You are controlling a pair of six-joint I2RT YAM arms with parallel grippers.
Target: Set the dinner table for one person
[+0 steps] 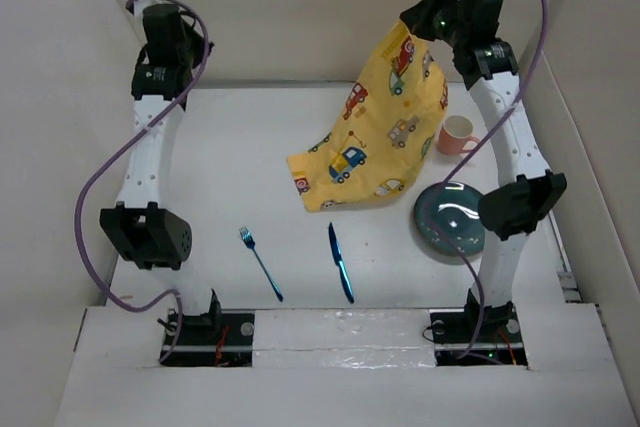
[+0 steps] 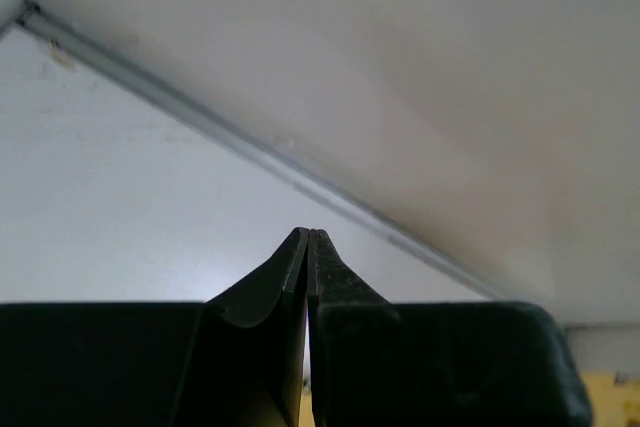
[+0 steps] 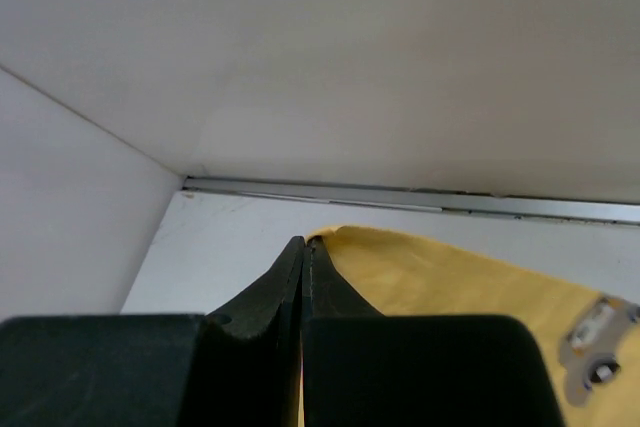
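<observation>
Bench [image 1: 250, 147]: spreading white and flat beneath both arms, carrying every piece of the place setting. Pinching one corner of the yellow car-printed placemat [image 1: 375, 132] in the right claw [image 3: 303, 244], jaws pressed together on the cloth edge, raised high over the far right of the bench. Hanging from that grip, draping down and leftward, with the lower end resting crumpled on the bench near the middle. Running diagonally, from far right and high to centre and low, as the long axis of the cloth. Lying below the right claw and toward its near left, as the bare patch of bench probably meant for spreading the cloth.

Sitting just right of the draped cloth: a pink mug [image 1: 458, 135] and, nearer the arm bases, a teal plate [image 1: 452, 217] close to the cloth's lower edge. Lying near the front edge, roughly parallel and apart from each other: a blue fork [image 1: 260, 265] on the left, and a blue knife [image 1: 340, 262] just below the cloth's lowest corner.

Holding the left claw [image 2: 308, 237] pressed together on nothing, raised at the far left, well apart from the cloth. Judging the right arm far nearer, and the one gripping. Risking, in laying the cloth down, a drag across the knife or a snag on the plate.
</observation>
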